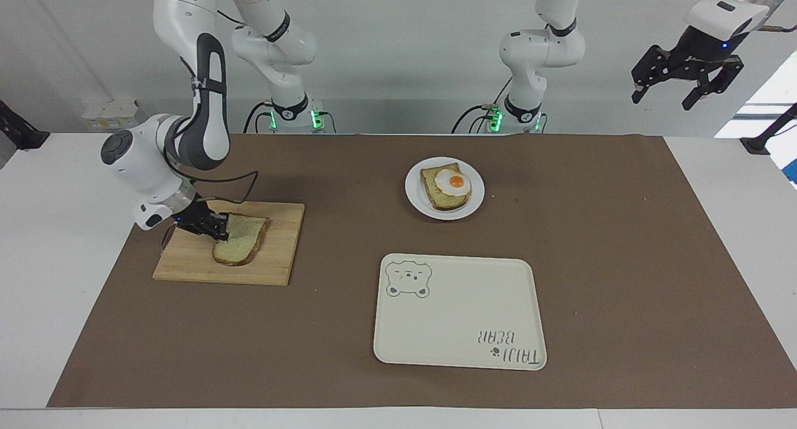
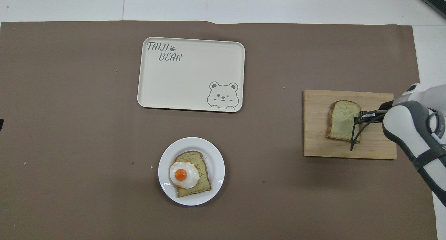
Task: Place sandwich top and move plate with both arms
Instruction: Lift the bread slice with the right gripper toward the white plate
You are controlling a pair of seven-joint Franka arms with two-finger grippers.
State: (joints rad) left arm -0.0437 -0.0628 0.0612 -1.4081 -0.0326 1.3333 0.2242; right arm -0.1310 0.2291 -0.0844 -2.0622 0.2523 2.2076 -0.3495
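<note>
- The sandwich top [image 1: 241, 239] is on the wooden cutting board [image 1: 274, 254], toward the right arm's end of the table. Long axis runs roughly near-to-far from the robots, w/ the rounded end pointing away from them and the squarer end toward them. The gripped edge looks slightly tipped up off the board.
- The right gripper [image 1: 219, 227] is low over the board, fingers closed on the slice's edge from the table-end side. A thin black cable [image 2: 353, 139] loops down over the board beside it.
- The left gripper [image 1: 688, 80] hangs high over the left arm's end of the table, fingers spread wide, nothing in it; that arm is waiting.
- The plate [image 1: 418, 198] is round, white, smooth, sitting mid-table closer to the robots than the tray [image 1: 461, 311]. On it is a bread slice w/ a fried egg [image 1: 452, 183] on top.
- The tray is a cream rounded rectangle w/ a bear drawing and lettering.
- Nothing but brown paper mat [image 1: 622, 242] lies btwn board and plate.
- The board is pale wood w/ visible grain; the bread is tan, brown crust.
</note>
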